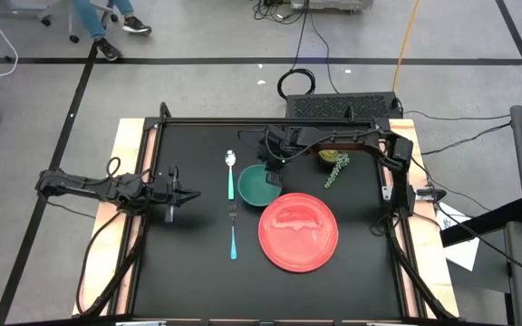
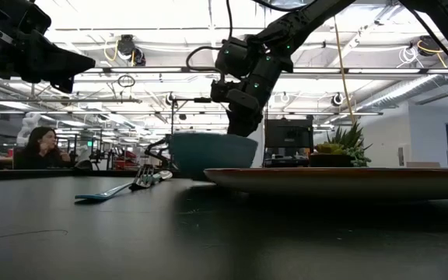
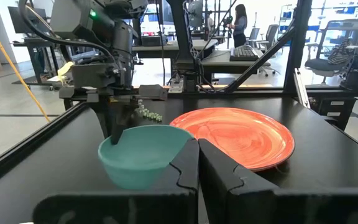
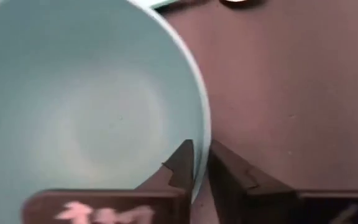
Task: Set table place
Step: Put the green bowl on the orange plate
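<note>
The right arm reaches in from the far right corner of the worktop, its upper link running along the far edge and its wrist turned down over the teal bowl. The right hand points downward at the bowl's far rim. In the right wrist view, one finger stands inside the rim and the other outside it, with the rim wall pinched between them: the hand is clenched on the teal bowl. In the low view the bowl's base sits at worktop level behind the plate; whether it is lifted clear cannot be told.

The left arm lies low and extended across the left side of the worktop, pointing toward the centre. The left hand is clenched with nothing between its fingers, which meet edge to edge in the left wrist view. It is apart from every item.

The red plate lies flat on the worktop, near side of centre, just beside the bowl, which is on its far left. The spoon lies to the left of the bowl, bowl end toward the far edge. The fork lies in line with it, nearer the front, to the left of the plate. A small potted plant stands at the far side, right of the bowl.
</note>
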